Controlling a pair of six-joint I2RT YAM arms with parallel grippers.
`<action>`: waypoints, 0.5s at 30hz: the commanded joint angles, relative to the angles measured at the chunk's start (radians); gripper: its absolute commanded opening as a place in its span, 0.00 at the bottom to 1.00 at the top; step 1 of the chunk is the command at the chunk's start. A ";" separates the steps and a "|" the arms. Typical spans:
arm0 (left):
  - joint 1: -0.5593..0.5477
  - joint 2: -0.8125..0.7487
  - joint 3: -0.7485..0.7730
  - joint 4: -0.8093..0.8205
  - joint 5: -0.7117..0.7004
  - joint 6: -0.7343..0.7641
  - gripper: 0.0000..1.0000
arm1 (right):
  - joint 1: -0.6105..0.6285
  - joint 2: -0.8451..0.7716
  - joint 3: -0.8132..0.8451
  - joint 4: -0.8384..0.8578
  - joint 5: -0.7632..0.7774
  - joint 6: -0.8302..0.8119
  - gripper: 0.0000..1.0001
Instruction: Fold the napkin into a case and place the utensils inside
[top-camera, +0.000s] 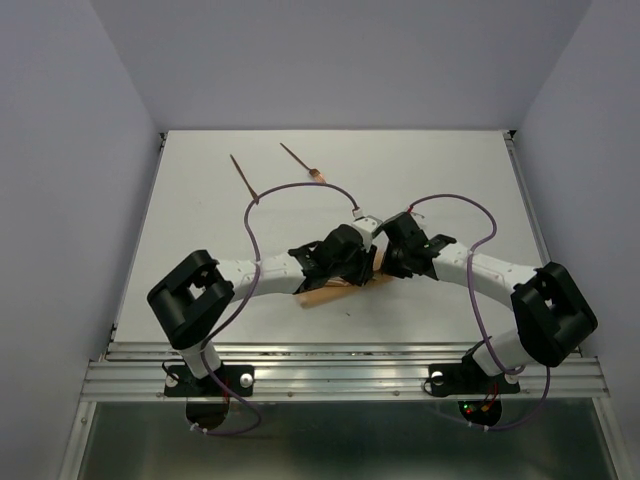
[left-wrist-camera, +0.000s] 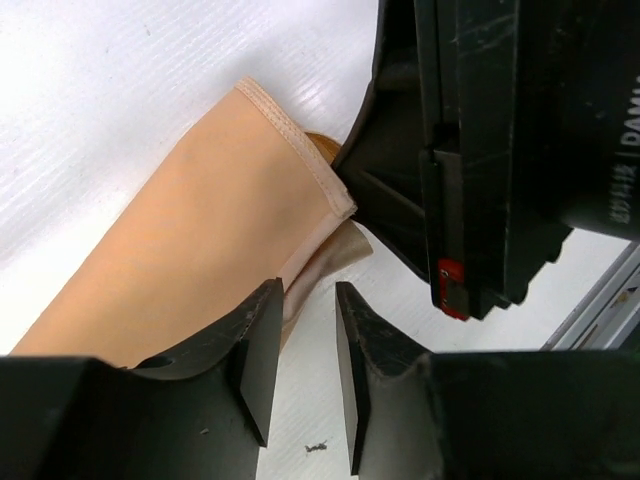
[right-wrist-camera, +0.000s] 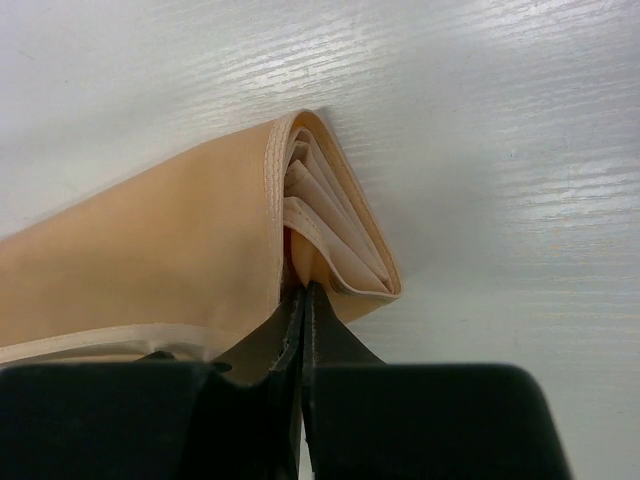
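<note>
The tan napkin (left-wrist-camera: 190, 250) lies folded into a narrow oblong case (top-camera: 322, 293) on the white table, under both wrists. My left gripper (left-wrist-camera: 306, 292) is open beside the case's stitched end, with bare table between its fingers (left-wrist-camera: 255, 350). My right gripper (right-wrist-camera: 303, 290) is shut, its tips pressed into the stacked layers at the napkin's (right-wrist-camera: 150, 260) end. Its black body (left-wrist-camera: 480, 150) fills the upper right of the left wrist view. Far back on the table lie the two utensils, apart from both grippers: the plain pointed stick (top-camera: 243, 177) and the one with a forked head (top-camera: 301, 163).
A purple cable (top-camera: 300, 188) loops over the table between the arms and the utensils. The table's metal rail (top-camera: 340, 365) runs along the near edge. Grey walls (top-camera: 70, 180) close in the sides and the back.
</note>
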 joint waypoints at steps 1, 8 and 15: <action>-0.003 -0.091 -0.031 0.000 0.003 -0.007 0.41 | 0.013 -0.031 -0.004 0.017 0.030 0.005 0.01; 0.012 -0.134 -0.050 0.003 0.002 -0.010 0.48 | 0.013 -0.027 0.002 0.015 0.030 0.004 0.01; 0.093 -0.103 -0.039 0.083 0.046 -0.084 0.04 | 0.013 -0.034 0.002 0.015 0.028 0.004 0.01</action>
